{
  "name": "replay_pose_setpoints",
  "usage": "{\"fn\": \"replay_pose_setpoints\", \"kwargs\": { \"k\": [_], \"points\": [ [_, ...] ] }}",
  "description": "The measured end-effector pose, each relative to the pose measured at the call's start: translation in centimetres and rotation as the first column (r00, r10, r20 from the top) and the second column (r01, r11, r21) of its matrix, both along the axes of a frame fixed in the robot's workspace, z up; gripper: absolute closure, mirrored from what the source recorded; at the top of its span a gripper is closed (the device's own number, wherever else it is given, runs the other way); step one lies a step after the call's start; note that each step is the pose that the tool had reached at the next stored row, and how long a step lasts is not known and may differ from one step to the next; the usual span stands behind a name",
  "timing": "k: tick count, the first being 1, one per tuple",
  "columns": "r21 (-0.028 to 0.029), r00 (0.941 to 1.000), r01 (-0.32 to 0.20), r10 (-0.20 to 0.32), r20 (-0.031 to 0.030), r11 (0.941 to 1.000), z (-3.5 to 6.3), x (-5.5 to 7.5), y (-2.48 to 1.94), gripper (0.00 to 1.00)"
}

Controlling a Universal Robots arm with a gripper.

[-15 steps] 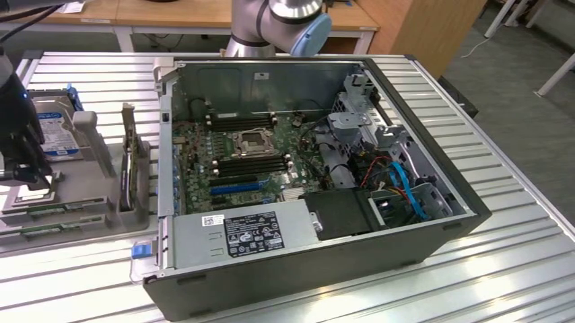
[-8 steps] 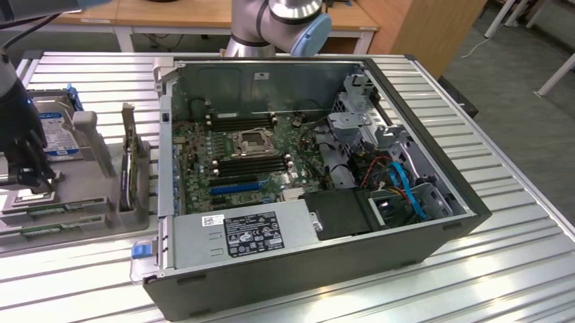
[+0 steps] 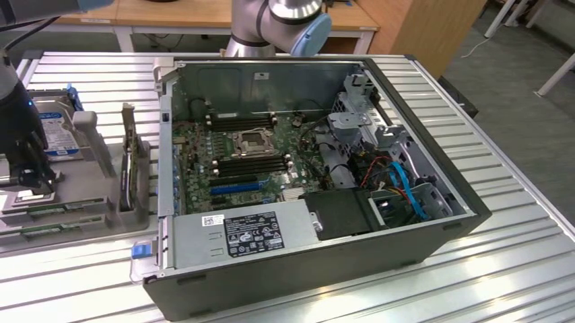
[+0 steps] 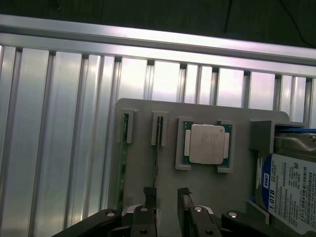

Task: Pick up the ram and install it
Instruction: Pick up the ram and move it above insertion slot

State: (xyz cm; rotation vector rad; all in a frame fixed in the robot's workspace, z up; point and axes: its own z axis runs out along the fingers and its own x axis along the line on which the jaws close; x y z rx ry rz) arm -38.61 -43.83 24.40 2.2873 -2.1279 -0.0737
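Two green ram sticks stand on edge in slots of a grey tray [image 4: 143,163]: one ram [image 4: 156,148] in the middle and another ram [image 4: 124,163] beside it. My gripper [image 4: 167,193] hangs low over the tray, open, holding nothing. One of its fingertips [image 4: 149,191] is right at the end of the middle stick. In the exterior view the gripper [image 3: 36,183] is at the far left, above the ram sticks [image 3: 56,208]. The motherboard's black memory slots [image 3: 256,161] lie inside the open computer case [image 3: 297,269].
A silver CPU chip [image 4: 206,144] sits in a tray pocket next to the ram. A hard drive [image 4: 291,190] stands on the tray's other side. The tray and the case rest on a ribbed aluminium table [image 3: 503,222]. The arm's base [image 3: 269,27] stands behind the case.
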Motion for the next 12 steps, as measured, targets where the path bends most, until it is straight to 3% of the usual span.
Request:
{"fn": "replay_pose_setpoints", "kwargs": {
  "k": [4, 12],
  "points": [
    [0.0002, 1.0, 0.0, 0.0, 0.0003, 1.0, -0.02, -0.01, -0.08, 0.69],
    [0.0, 1.0, 0.0, 0.0, 0.0001, 1.0, 0.0, -0.04, -0.81, 0.69]
  ]
}}
